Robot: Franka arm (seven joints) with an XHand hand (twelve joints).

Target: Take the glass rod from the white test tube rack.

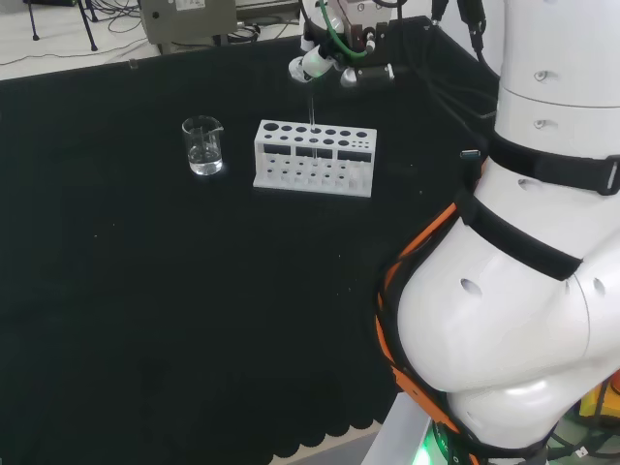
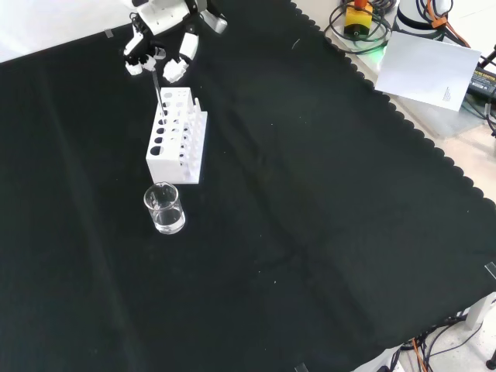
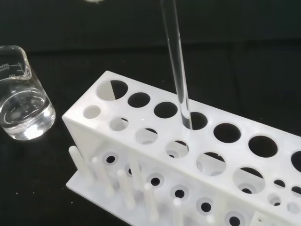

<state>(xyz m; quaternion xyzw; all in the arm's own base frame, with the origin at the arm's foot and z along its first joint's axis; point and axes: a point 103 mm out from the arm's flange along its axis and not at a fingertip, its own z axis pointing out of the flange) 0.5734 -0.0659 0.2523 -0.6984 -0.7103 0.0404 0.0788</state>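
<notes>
The hand (image 2: 159,43) pinches the top of the glass rod (image 3: 178,70), which stands upright in the white test tube rack (image 1: 315,158). The wrist view shows its lower end at a back-row hole and liquid in the beaker (image 3: 21,101) beside the rack.

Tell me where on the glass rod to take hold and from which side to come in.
Grip the glass rod on its bare upper length, above the white test tube rack. It stands nearly upright in one hole, so its lower end is shut in by the rack. Come from above, pinching across the shaft, so it can probably lift straight out. In the front view the hand is already at its top.
</notes>
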